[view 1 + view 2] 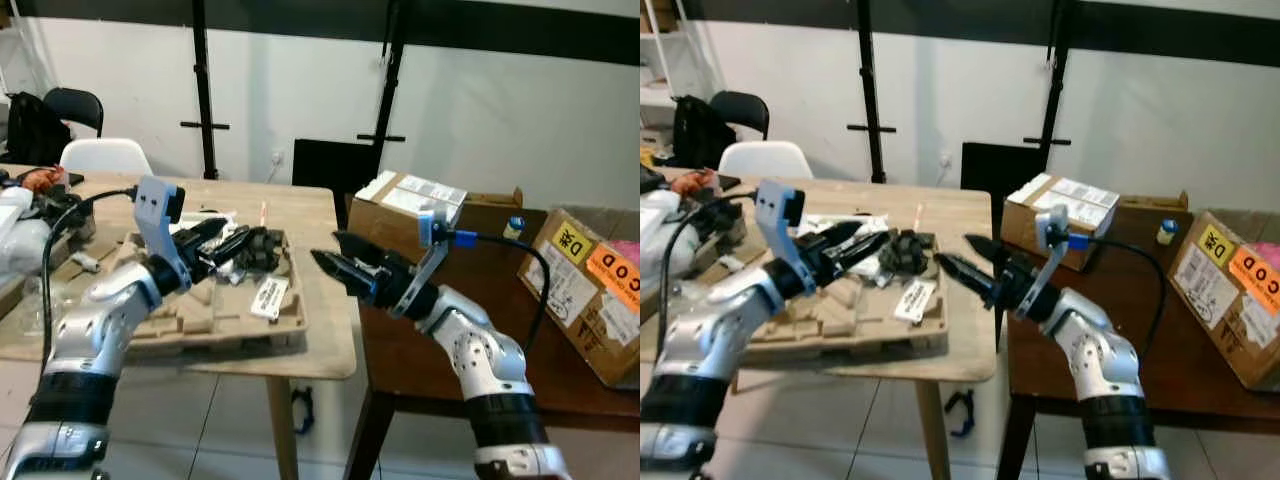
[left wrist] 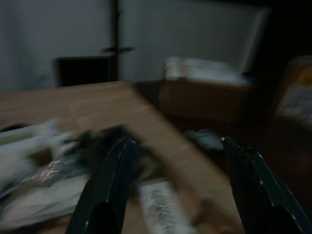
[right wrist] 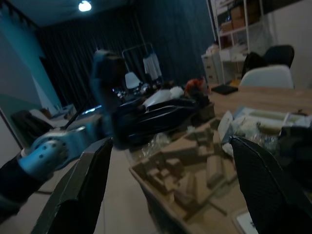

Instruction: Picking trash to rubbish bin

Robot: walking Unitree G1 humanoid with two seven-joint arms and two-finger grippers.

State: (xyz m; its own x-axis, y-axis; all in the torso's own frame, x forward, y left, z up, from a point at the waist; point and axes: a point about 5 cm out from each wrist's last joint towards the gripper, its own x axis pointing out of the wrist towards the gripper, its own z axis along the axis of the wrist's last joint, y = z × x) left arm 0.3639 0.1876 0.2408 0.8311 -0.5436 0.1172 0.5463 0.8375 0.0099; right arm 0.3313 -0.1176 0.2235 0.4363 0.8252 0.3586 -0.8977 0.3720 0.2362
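Trash (image 1: pixel 245 262) lay heaped on the cardboard tray (image 1: pixel 200 320) at the wooden table's (image 1: pixel 310 215) corner; left gripper (image 1: pixel 215 243) hovered over it, jaws spread, empty. Right gripper (image 1: pixel 335 262) was moving just off the edge, jaws also spread; a careless sweep risked knocking loose pieces floorward

I see a pale, matt wooden counter (image 1: pixel 310 215) carrying a rough moulded-pulp tray (image 1: pixel 215 315), a darker, smoother brown counter (image 1: pixel 420 375) with matt cardboard boxes (image 1: pixel 590 290), and my arms' silver shells (image 1: pixel 480 350) with a dull sheen.
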